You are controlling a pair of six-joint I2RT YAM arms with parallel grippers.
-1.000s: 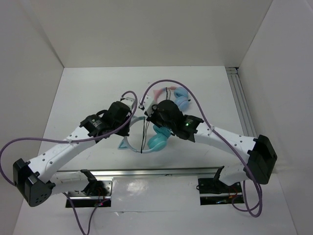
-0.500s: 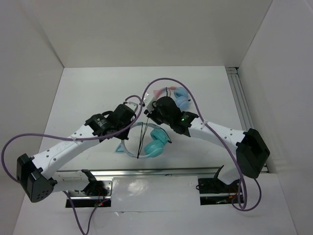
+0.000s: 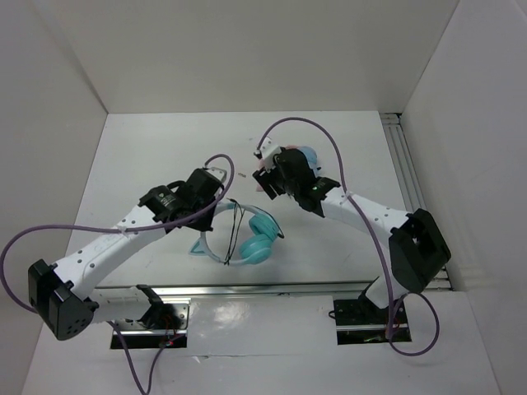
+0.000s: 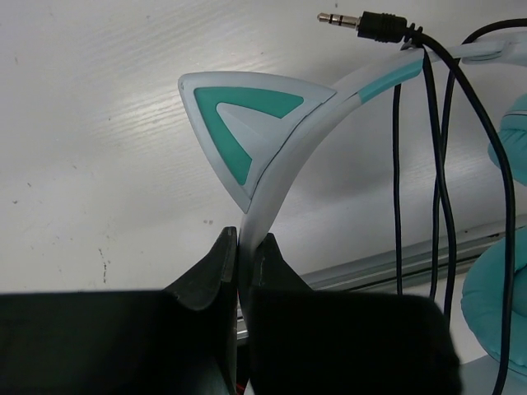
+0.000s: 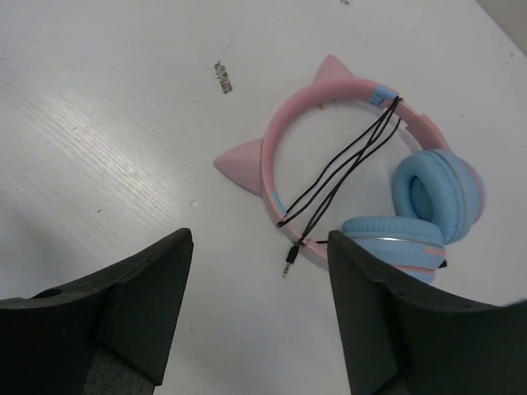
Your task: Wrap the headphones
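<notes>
The headphones (image 3: 255, 239) sit close to the near edge of the table (image 3: 148, 148), just beyond the metal rail (image 3: 247, 288) that runs along it, roughly between the two arms. Their teal earcups (image 3: 262, 233) are on the right and the pale headband (image 3: 207, 245) curves off to the left. The left gripper (image 4: 243, 243) is clamped tight on that headband, its two dark fingers (image 4: 216, 265) pressed against either side of the thin band just below a cat ear (image 4: 247, 132) with a teal centre. From the wrist camera the band rises out of the fingers and arcs to the right, where several strands of thin black cable (image 4: 436, 164) cross it and hang down beside one earcup. The cable's plug (image 4: 362, 22) sticks out free at the top of the band. Whether the earcups rest on the table or are lifted off it I cannot tell. Farther back, the right gripper (image 5: 257, 247) hovers with its fingers spread wide and nothing between them. Below it, on the table, lies a pink pair (image 5: 329, 140) with pink cat ears and light blue earcups, a black cable stretched across its band in a few strands. This pair is well apart from the teal one, toward the far side of the table.
</notes>
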